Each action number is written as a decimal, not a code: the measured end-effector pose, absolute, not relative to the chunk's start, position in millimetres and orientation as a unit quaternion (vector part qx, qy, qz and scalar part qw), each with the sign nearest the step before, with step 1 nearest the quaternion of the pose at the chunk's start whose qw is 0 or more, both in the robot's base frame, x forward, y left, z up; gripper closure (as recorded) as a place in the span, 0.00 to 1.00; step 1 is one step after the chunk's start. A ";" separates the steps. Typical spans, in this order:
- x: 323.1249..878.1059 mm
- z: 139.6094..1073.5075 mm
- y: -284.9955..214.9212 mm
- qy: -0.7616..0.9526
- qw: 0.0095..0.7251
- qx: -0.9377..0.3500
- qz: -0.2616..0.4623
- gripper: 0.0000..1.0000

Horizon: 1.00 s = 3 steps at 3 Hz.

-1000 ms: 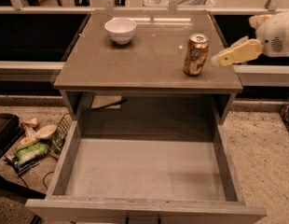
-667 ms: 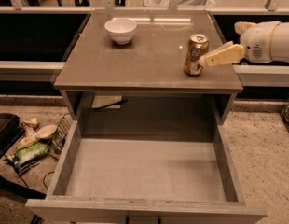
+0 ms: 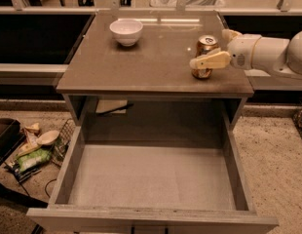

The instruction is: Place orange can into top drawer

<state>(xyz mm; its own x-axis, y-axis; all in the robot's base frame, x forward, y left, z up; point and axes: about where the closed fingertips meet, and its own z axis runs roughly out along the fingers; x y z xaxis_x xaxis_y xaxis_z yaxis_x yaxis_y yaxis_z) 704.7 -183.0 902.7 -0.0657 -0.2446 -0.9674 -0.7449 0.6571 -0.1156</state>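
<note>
Gripper (image 3: pixel 208 48) at right side of cabinet top (image 3: pixel 151 67), reaching in from right on white arm (image 3: pixel 273 55). Claw released: fingers spread, near finger (image 3: pixel 212 60) crossing front of orange can (image 3: pixel 206 43), far finger behind can and slightly to its right. Contact between fingers and can: cannot tell.

Position of orange can: upright on cabinet top, near right front corner, silver lid with pull tab facing up. Not in drawer.

Position of white bowl (image 3: pixel 126 31): upright toward rear left of same surface, well apart from can.

Condition of top drawer (image 3: pixel 151 179): pulled out below cabinet top toward camera, flat grey bottom exposed, low side walls at left and right, front panel nearest camera.

Flat pale item (image 3: pixel 111 106) in recess behind drawer, left side. Mixed packets (image 3: pixel 34 152) on floor left of drawer, beside wire basket (image 3: pixel 63 140).
</note>
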 end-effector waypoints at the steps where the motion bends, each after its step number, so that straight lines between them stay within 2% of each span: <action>1: 722.9 889.3 -168.9 0.691 0.588 -0.351 0.232 0.15; 2: 732.8 882.6 -163.2 0.687 0.592 -0.344 0.244 0.46; 3: 700.0 902.8 -172.8 0.691 0.597 -0.340 0.225 0.69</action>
<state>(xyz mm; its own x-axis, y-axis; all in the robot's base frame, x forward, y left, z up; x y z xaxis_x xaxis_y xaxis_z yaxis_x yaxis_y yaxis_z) 700.0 -172.8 902.8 -0.0564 -0.2021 -0.9777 -0.7391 0.6669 -0.0952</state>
